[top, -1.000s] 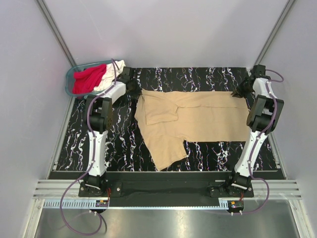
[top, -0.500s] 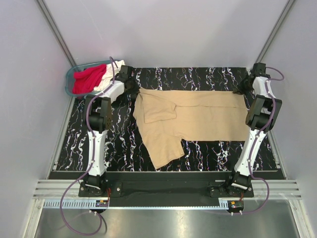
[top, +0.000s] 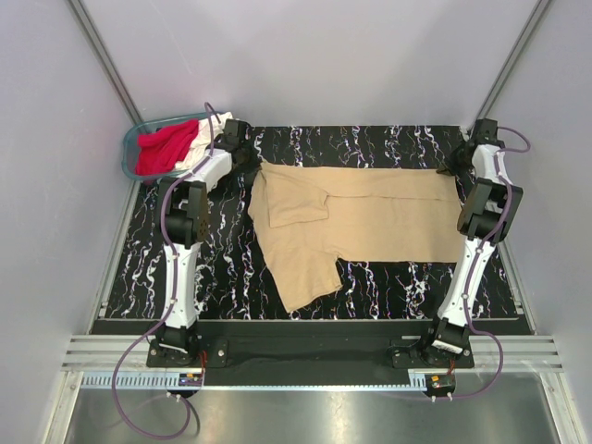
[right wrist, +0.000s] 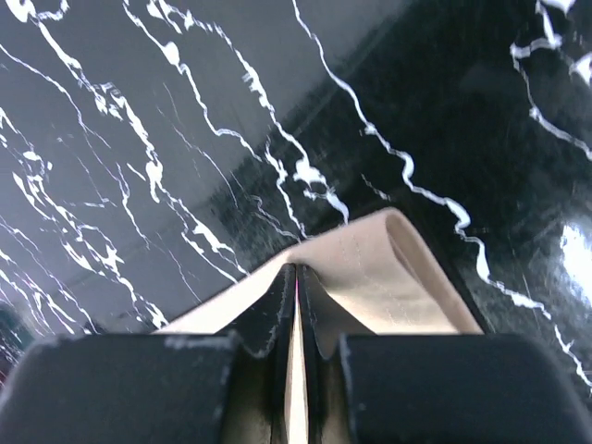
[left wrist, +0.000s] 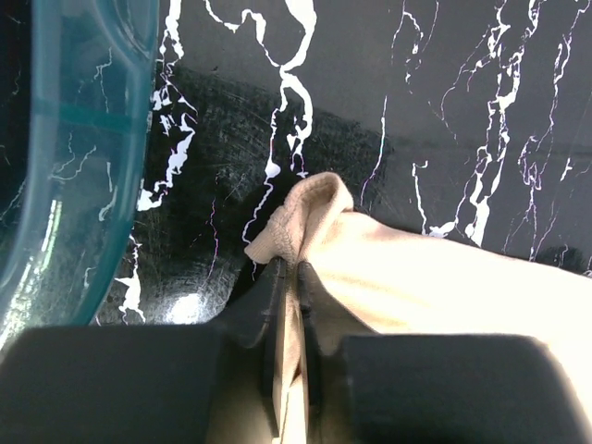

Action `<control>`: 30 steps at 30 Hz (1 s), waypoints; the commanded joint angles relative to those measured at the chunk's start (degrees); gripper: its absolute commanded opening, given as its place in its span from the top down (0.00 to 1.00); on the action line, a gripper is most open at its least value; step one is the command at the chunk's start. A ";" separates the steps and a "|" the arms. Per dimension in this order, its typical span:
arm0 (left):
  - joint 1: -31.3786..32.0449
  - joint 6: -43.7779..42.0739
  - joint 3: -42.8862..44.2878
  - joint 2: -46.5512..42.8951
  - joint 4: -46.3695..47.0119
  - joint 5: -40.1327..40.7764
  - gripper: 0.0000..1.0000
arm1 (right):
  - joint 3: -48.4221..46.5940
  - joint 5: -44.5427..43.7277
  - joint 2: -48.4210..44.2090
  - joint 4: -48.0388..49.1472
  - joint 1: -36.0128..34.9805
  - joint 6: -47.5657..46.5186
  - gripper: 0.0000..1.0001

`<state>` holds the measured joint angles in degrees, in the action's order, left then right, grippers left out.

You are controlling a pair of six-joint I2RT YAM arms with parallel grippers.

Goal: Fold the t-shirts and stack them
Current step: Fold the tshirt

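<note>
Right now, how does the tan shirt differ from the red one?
The tan t-shirt lies spread out on the table; the red t-shirt sits bunched in the teal basket. Both arms' jaws are shut on the tan t-shirt's far corners; nothing holds the red t-shirt. Both are plain, single-coloured cloth.

1. The top view is bright and even, lit from above, with no hard shadows on the pale walls.
2. The tan t-shirt (top: 370, 208) casts only a thin, soft shadow along its near edge onto the glossy black table (top: 222, 268).
3. In the left wrist view, a white glare spot sits on the table near the teal basket (left wrist: 83, 139). The left gripper (left wrist: 289, 273) is dark, its near body blurred.
4. In the right wrist view, grey sheen washes the upper left tabletop. The right gripper (right wrist: 294, 277) is out of focus at its base.
</note>
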<state>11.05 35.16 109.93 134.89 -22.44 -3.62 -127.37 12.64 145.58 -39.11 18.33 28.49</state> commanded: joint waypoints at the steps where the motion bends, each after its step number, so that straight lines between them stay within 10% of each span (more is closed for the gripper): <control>1: -0.59 -1.84 3.53 0.29 2.49 1.24 0.86 | -4.63 -1.48 1.81 -0.70 0.48 -0.01 0.91; 8: -0.24 -3.95 1.00 -7.77 0.38 2.73 0.57 | -16.58 -0.16 4.81 -7.81 0.83 -1.51 0.86; 16: 2.48 -6.76 -14.70 -25.97 -2.08 5.09 0.50 | -10.89 -1.75 -7.58 -14.76 0.66 0.42 0.65; 30: 11.43 3.86 -58.48 -62.02 -4.72 -10.61 0.52 | 32.95 6.95 -40.09 -6.34 -11.80 -2.47 0.38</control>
<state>20.32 34.70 56.29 75.81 -27.14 -8.08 -101.65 15.51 111.61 -48.75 10.13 26.98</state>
